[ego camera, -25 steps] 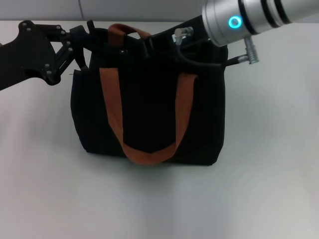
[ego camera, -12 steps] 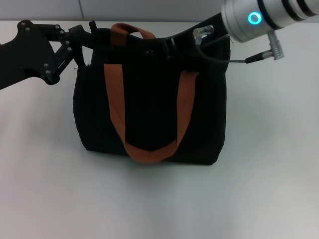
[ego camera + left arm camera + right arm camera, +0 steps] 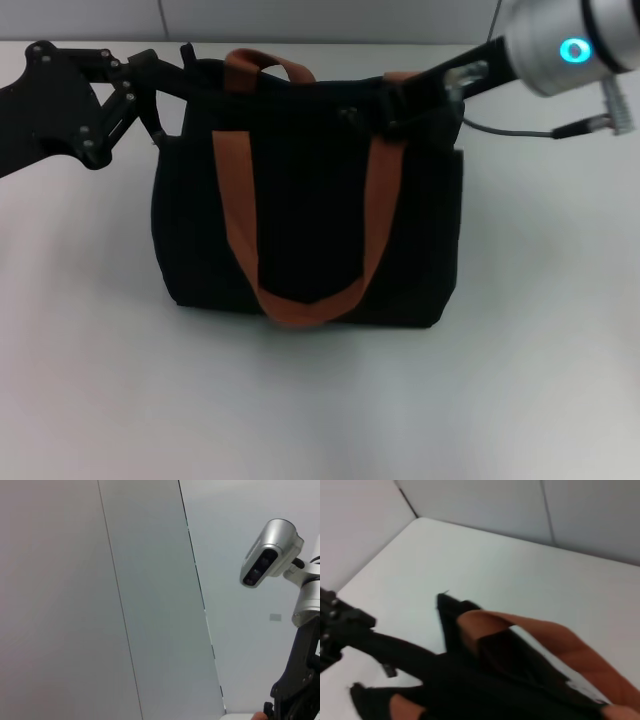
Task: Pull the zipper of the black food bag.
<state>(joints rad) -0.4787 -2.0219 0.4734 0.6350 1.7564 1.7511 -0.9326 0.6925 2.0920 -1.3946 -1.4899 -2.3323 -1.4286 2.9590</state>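
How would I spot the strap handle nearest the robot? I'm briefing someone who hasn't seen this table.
Find the black food bag standing on the white table, the largest thing there. On its front face hangs the front strap handle, a rust-orange webbing loop drooping in a U almost to the bag's base. The other orange handle instead arches up over the top edge.

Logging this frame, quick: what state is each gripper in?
Left gripper: at the bag's top left corner; closed, holding it.
Right gripper: at the bag's top edge; cannot be told.

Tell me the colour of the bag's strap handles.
Rust-orange strap handles on the black food bag; clearest in the head view.
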